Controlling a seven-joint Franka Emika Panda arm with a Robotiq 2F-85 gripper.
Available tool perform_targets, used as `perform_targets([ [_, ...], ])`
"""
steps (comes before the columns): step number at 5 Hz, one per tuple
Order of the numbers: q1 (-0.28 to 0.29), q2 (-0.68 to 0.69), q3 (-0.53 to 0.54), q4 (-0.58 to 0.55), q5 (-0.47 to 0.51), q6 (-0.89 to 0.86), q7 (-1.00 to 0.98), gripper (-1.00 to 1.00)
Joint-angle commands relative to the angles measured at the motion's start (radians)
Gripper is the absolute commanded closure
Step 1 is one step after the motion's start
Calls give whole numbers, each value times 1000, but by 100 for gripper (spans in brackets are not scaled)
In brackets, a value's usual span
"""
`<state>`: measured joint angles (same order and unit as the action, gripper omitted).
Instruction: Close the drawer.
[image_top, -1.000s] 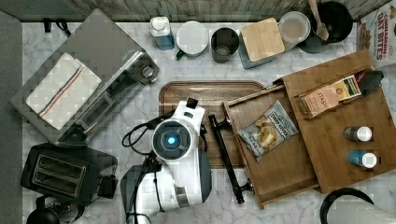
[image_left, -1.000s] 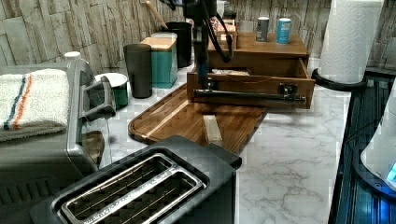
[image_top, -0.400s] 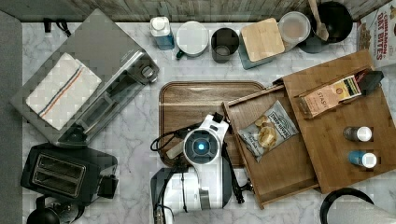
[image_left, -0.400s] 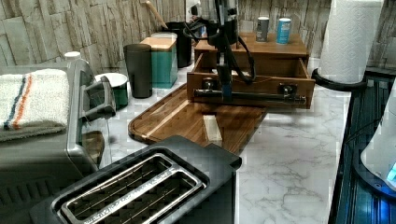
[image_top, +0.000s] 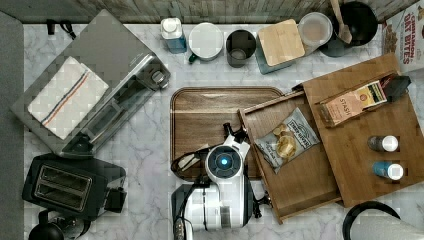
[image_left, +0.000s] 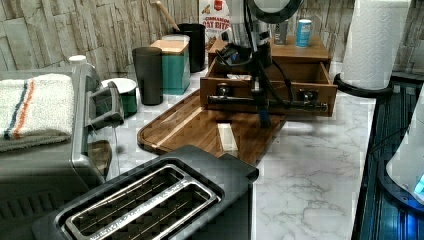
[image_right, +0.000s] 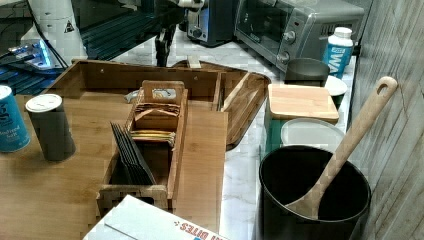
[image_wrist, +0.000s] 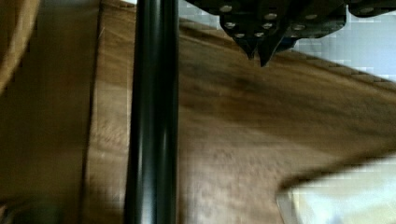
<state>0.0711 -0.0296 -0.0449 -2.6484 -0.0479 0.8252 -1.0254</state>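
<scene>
The light-brown wooden drawer (image_top: 300, 185) stands pulled out of its cabinet toward the top view's left, with a snack bag (image_top: 286, 141) lying in it. In the left view, the drawer front (image_left: 240, 89) carries a black bar handle (image_left: 295, 104). My gripper (image_left: 264, 119) hangs just in front of that handle, pointing down over the serving tray, fingers together and holding nothing. The wrist view has the handle (image_wrist: 154, 116) as a dark bar beside the shut fingertips (image_wrist: 258, 53). In the right view the gripper (image_right: 162, 54) is beyond the drawer's front wall (image_right: 145, 79).
A dark wooden serving tray (image_top: 210, 112) lies before the drawer. A toaster (image_top: 70, 187) and toaster oven (image_top: 95, 85) stand at the top view's left. Cups, a canister and a black pot (image_top: 357, 22) line the back. A paper towel roll (image_left: 375, 45) stands beside the cabinet.
My arm has moved toward the top view's right, from over the tray up to the drawer's front handle. The drawer has stayed where it was.
</scene>
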Motion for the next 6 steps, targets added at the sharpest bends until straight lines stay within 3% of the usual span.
perform_targets([
  [1,-41,-116,-61,-15,26,-2,-95,100],
  [2,-47,-156,-84,-31,50,25,-151,100],
  [4,-102,2,-170,105,104,41,-400,100],
  [5,-133,17,-197,167,102,35,-461,100],
  [6,-163,-28,-198,204,-34,40,-355,100],
])
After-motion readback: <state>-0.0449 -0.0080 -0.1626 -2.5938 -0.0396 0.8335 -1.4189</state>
